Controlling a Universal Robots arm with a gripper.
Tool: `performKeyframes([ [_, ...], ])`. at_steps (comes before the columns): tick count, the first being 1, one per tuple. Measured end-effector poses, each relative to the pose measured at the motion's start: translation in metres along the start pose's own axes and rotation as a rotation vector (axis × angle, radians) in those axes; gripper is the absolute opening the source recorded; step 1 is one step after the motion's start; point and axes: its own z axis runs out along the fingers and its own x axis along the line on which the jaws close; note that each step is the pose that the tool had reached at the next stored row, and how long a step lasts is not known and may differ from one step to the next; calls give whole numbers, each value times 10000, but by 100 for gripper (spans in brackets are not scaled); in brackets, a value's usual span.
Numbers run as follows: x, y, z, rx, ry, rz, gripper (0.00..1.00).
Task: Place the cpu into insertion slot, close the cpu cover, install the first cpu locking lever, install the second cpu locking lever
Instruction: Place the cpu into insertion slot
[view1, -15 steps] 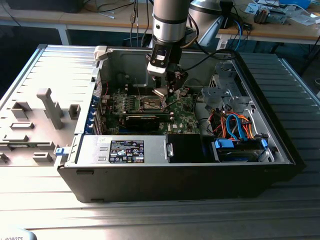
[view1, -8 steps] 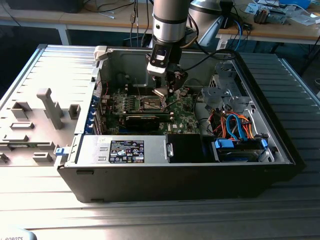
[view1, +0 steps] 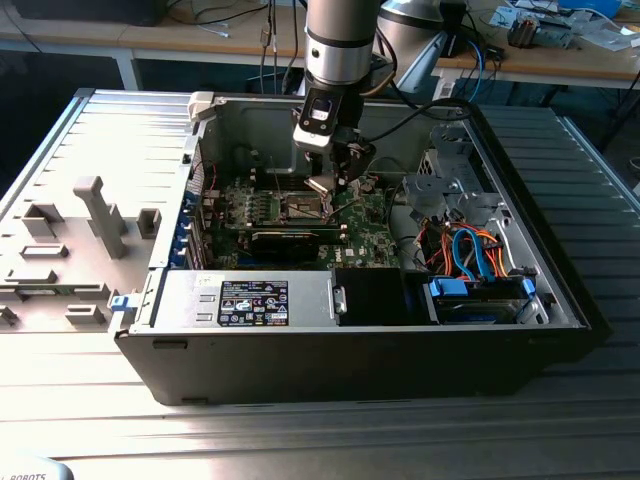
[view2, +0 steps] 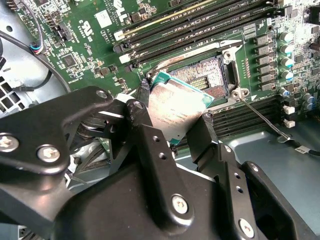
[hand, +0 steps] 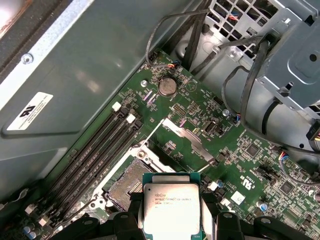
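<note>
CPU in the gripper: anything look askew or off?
The chip, clamped in the gripper, hangs above the open socket tilted: in the second wrist view its edges run askew to the socket's frame. No damage that I can see.

In the second wrist view the cpu (view2: 176, 112) hides part of the insertion slot (view2: 206, 75). The first wrist view's edge crops it.

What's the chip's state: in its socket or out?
Out. The tool grips the cpu, tilted, over the empty insertion slot.
</note>
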Motion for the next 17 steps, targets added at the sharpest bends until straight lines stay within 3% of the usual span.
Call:
performKeyframes([
  [17, 0, 0, 0, 0, -4, 164, 54],
])
